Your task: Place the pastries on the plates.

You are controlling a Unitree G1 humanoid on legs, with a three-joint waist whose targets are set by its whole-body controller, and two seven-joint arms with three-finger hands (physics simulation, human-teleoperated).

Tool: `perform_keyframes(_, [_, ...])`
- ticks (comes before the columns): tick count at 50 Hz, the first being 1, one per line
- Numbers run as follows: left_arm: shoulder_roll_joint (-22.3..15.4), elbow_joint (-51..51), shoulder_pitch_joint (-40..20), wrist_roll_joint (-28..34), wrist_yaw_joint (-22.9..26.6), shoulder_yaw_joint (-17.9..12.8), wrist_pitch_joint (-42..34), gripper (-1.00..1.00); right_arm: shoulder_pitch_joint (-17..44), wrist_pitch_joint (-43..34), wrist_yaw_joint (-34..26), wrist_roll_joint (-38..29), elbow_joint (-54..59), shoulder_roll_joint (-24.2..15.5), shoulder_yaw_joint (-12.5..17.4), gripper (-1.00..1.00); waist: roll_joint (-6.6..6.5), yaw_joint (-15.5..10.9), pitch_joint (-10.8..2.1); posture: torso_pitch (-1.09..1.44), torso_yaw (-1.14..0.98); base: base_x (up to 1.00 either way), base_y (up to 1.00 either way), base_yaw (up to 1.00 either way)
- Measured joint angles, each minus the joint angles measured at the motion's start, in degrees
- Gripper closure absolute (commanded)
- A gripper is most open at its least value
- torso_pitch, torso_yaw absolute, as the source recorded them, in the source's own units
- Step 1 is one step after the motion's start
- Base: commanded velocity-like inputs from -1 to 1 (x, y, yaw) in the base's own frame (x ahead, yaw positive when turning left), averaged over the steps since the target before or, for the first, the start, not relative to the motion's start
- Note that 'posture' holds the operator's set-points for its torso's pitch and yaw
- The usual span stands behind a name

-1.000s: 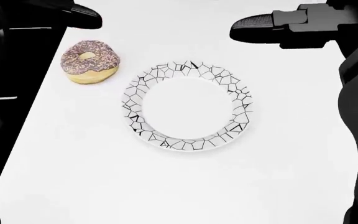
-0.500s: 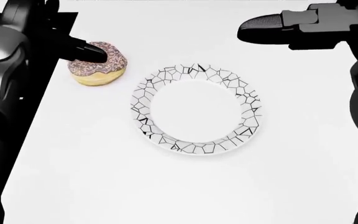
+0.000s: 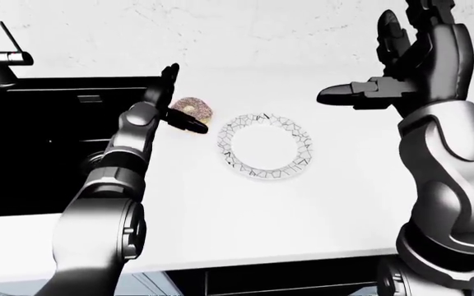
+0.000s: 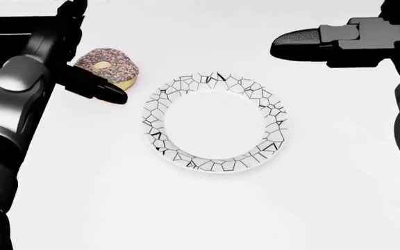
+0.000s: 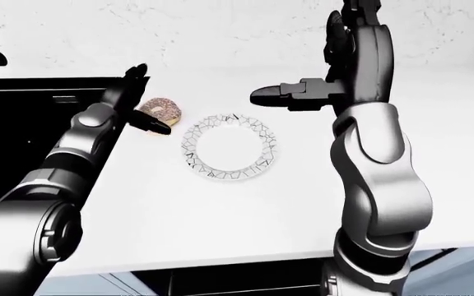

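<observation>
Over on the far left, past my left robot hand (image 4: 82, 65), there's the black sink (image 3: 48, 148) with its faucet (image 3: 2, 58). My left robot hand is spread wide, holding nothing, one finger above the donut (image 4: 109, 67) and the thumb lying across its near edge. The donut sits on the white bench (image 4: 207, 213) right against that hand, just left of the patterned plate (image 4: 214, 122), not touching it. The plate has nothing on it yet. My right robot hand (image 3: 401, 74) hangs up high to the right of the plate, fingers also wide, holding nothing.

What worries me: if I close without getting fingers on both sides, I reckon the thumb just shoves the donut sideways or mashes the frosting.

The donut lies flat, hole facing up. It's round, so no real long axis.
</observation>
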State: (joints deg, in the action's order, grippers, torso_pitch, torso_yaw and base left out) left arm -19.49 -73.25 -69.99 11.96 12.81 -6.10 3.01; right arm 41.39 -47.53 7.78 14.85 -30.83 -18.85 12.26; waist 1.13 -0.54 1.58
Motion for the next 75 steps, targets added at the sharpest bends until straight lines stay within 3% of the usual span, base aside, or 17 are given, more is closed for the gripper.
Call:
perform_keyframes(4, [0.08, -0.44, 0.09, 1.29, -0.3, 0.11, -0.16, -1.0, 0.32, -0.02, -0.02, 0.05, 0.36, -0.12, 0.0, -1.0, 0.04, -0.02, 0.04, 0.0, 0.0, 0.0, 0.0, 0.0])
perform_keyframes(10, [0.25, -0.73, 0.15, 3.14, -0.51, 0.4, -0.24, -0.58, 0.38, -0.24, -0.14, 0.54, -0.12, -0.39, 0.33, -1.0, 0.13, -0.07, -0.04, 0.0, 0.0, 0.0, 0.0, 0.0])
perform_keyframes(24, [-0.55, -0.53, -0.06, 7.76, -2.34, 1.3, 0.84, -0.23, -0.23, -0.96, 0.41, 1.58, -1.63, -0.84, 0.72, -1.0, 0.1, -0.11, -0.32, 0.0, 0.0, 0.0, 0.0, 0.0])
perform_keyframes(30, [-0.5, -0.44, 0.15, 10.1, -3.22, 1.27, 1.78, -0.17, -0.45, -0.96, 0.58, 1.52, -1.63, -0.79, 0.6, -1.0, 0.05, -0.07, -0.46, 0.0, 0.0, 0.0, 0.0, 0.0])
perform_keyframes(31, [-0.49, -0.45, 0.14, 10.27, -3.28, 1.19, 1.81, -0.07, -0.43, -1.01, 0.59, 1.53, -1.65, -0.79, 0.64, -1.0, 0.04, -0.06, -0.48, 0.0, 0.0, 0.0, 0.0, 0.0])
perform_keyframes(39, [-0.85, -0.55, -0.39, 11.75, -3.78, 1.1, 1.73, 0.18, -0.19, -1.55, 0.62, 1.84, -2.26, -1.1, 0.94, -1.0, 0.03, 0.08, -0.37, 0.0, 0.0, 0.0, 0.0, 0.0])
perform_keyframes(41, [-1.17, -1.03, -1.11, 11.9, -4.4, 0.86, 1.78, 0.4, 0.21, -1.72, 0.59, 1.96, -2.14, -1.31, 0.97, -1.0, 0.08, 0.14, -0.17, 0.0, 0.0, 0.0, 0.0, 0.0])
perform_keyframes(43, [-1.68, -1.15, -1.76, 11.89, -5.34, 0.61, 1.87, 0.41, 0.47, -1.76, 0.57, 2.02, -1.99, -1.43, 0.96, -1.0, 0.13, 0.17, -0.07, 0.0, 0.0, 0.0, 0.0, 0.0])
perform_keyframes(45, [-2.13, -0.89, -2.28, 11.86, -6.02, 0.54, 1.88, 0.67, 0.43, -1.84, 0.57, 2.13, -2.06, -1.41, 1.03, -1.0, 0.13, 0.13, -0.02, 0.0, 0.0, 0.0, 0.0, 0.0])
perform_keyframes(46, [-2.28, -0.75, -2.55, 11.83, -6.3, 0.5, 1.89, 0.98, 0.46, -1.9, 0.58, 2.19, -2.03, -1.43, 1.04, -1.0, 0.12, 0.1, -0.01, 0.0, 0.0, 0.0, 0.0, 0.0])
perform_keyframes(51, [-2.54, 0.26, -4.4, 12.23, -6.57, 1.01, 1.67, 1.0, 0.99, -2.31, 0.77, 2.45, -2.2, -1.59, 0.98, -1.0, 0.13, -0.05, 0.06, 0.0, 0.0, 0.0, 0.0, 0.0])
perform_keyframes(56, [-0.93, 3.12, -7.1, 11.79, -2.03, 1.42, 2.73, 1.0, 1.13, -2.36, 0.99, 2.46, -2.38, -1.62, 0.91, -1.0, 0.41, -0.31, 0.32, 0.0, 0.0, 0.0, 0.0, 0.0])
perform_keyframes(63, [3.43, 8.62, -10.68, 8.39, 9.55, 2.86, 8.26, 1.0, 1.07, -2.62, 0.9, 2.7, -2.56, -1.68, 0.7, -1.0, 0.67, -0.43, 0.48, 0.0, 0.0, 0.0, 0.0, 0.0])
perform_keyframes(75, [9.16, 11.71, -8.11, 5.59, 22.17, 4.82, 12.9, 1.0, 1.89, -1.06, 4.2, 3.47, -3.42, -3.96, 4.32, -1.0, 0.86, -0.5, 0.89, 0.0, 0.0, 0.0, 0.0, 0.0])
